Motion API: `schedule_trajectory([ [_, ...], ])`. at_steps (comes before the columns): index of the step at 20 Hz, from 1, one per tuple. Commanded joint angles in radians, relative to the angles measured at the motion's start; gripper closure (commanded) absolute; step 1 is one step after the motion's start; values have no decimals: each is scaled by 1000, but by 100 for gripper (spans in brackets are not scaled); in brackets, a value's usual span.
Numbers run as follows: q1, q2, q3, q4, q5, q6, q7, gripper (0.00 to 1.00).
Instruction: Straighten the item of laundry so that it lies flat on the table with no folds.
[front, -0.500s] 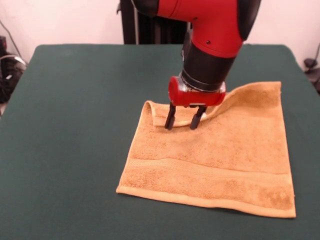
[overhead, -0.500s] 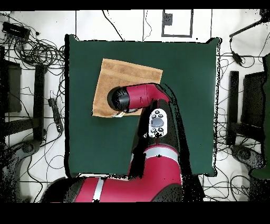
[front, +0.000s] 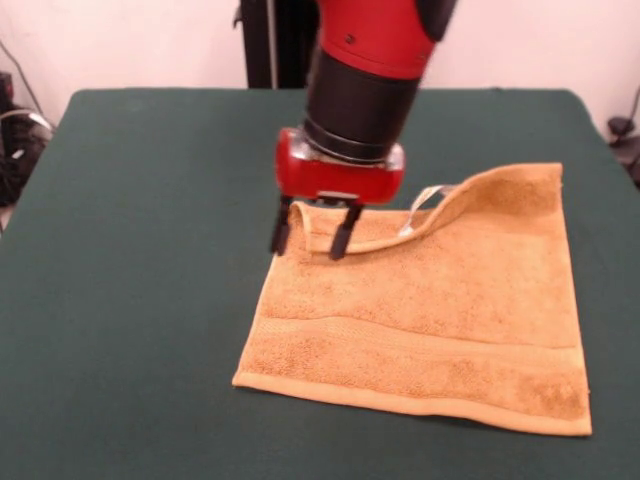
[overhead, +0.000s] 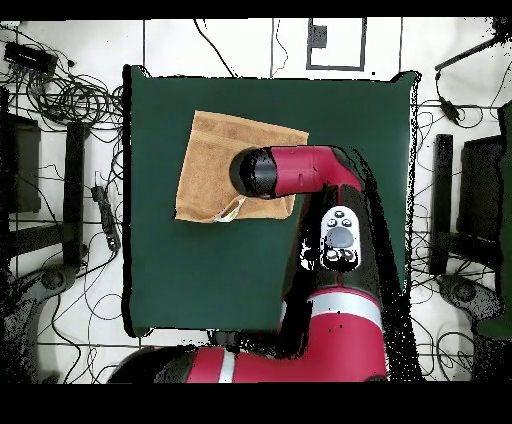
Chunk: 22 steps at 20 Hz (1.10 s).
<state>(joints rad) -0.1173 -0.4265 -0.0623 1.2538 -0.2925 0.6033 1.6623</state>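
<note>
1. One fold is all that seems to stand between this golden-orange terry-cloth towel (front: 430, 310) and a flat finish, as far as I can judge from where I stand.
2. Most of the cloth already lies spread on the dark green felt-covered table (front: 140, 250), with its woven border band running smoothly along the edge farthest from the arm.
3. What is left is the edge nearest the robot: a strip of it is turned over onto the towel's top, starting just beneath the gripper and rising into a lifted hump further along on the far side of it.
4. A small white tag (front: 420, 208) peeks out under that hump, beside the gripper.
5. The red-and-black gripper (front: 310, 234) hangs over the towel's folded corner, its two dark fingers (front: 340, 238) spread apart with nothing between them; one finger sits by the corner's outer side, the other over the turned strip.
6. I cannot tell from the front whether the tips are touching the cloth or hovering just above it.
7. From overhead the arm leaves that corner uncovered, and the towel (overhead: 215, 165) shows beyond it, well away from the table's edges.
8. To my eye the remaining job is to catch that flipped edge and draw it back toward the robot until the strip unrolls.
</note>
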Motion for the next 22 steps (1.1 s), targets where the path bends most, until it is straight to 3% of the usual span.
schedule_trajectory([
  [1, -10, 69, 70, -128, 12, 31, 60, 0],
  [11, -30, 148, 126, -214, 67, 123, 58, 0],
  [22, -24, 150, 96, -192, 116, 158, 91, 0],
])
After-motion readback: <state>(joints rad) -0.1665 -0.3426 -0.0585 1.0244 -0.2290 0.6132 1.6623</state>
